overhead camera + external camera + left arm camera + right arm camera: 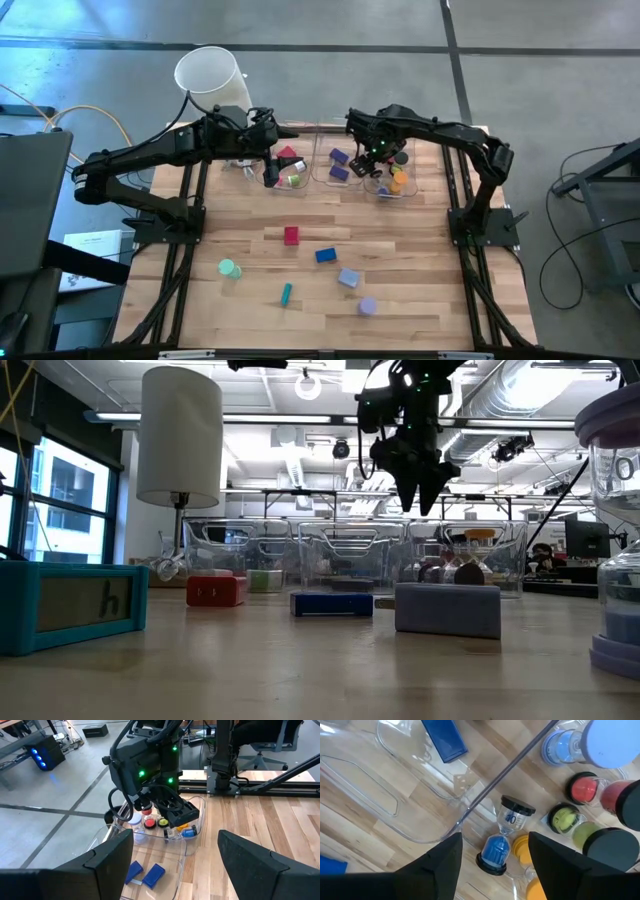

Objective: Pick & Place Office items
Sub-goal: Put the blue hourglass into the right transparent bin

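We see the right gripper [378, 160] poised above the right-hand clear plastic bin [405, 190], its dark fingers [440, 865] parted around nothing, directly over a small hourglass with blue sand [502, 837] lying among others in red [583, 789], green [563, 819] and orange [521, 845]. The left gripper [268, 172] hangs over the left-hand clear bin [300, 183] with its fingers [107, 865] spread wide and empty. Still loose on the pale wooden table [420, 260] are a red block [291, 235], a blue block [325, 255], a lavender block [348, 278], a green hourglass, a teal digital timer and a lavender hourglass, well apart from both arms. We judge the chief risks to be these: a fingertip catching the thin bin wall on withdrawal and tipping or dragging the bin; the two arms, working close beside each other over neighbouring bins, colliding; and, later, an hourglass slipping from the fingers and rolling off the table edge.
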`<move>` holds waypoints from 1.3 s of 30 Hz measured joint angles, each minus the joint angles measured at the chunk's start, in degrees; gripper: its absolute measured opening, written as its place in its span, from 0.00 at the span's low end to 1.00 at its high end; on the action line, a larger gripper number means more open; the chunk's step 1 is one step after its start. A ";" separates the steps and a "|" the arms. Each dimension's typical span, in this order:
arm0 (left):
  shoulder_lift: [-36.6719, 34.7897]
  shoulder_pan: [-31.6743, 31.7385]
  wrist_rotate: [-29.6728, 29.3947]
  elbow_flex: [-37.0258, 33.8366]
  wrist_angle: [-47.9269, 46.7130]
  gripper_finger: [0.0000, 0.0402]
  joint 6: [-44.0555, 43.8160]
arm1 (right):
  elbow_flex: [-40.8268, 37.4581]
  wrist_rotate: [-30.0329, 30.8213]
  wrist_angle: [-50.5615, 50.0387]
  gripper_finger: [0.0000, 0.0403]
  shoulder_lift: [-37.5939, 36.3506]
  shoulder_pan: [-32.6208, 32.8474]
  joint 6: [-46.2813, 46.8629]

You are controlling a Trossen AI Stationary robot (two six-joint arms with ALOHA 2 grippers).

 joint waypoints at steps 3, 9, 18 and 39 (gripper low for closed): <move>0.00 -0.01 0.00 0.00 -0.01 0.71 -0.01 | 0.00 -0.05 -0.06 0.54 0.00 0.32 1.06; 0.00 -0.01 0.00 0.00 -0.02 0.71 -0.02 | -0.03 -0.06 -0.44 0.54 0.02 0.58 1.30; -0.02 0.00 0.00 0.00 -0.01 0.71 0.00 | -6.77 2.50 1.22 0.54 0.02 1.06 1.01; -0.02 0.00 0.00 0.00 -0.02 0.71 0.00 | -14.28 7.06 10.64 0.56 0.02 0.90 2.48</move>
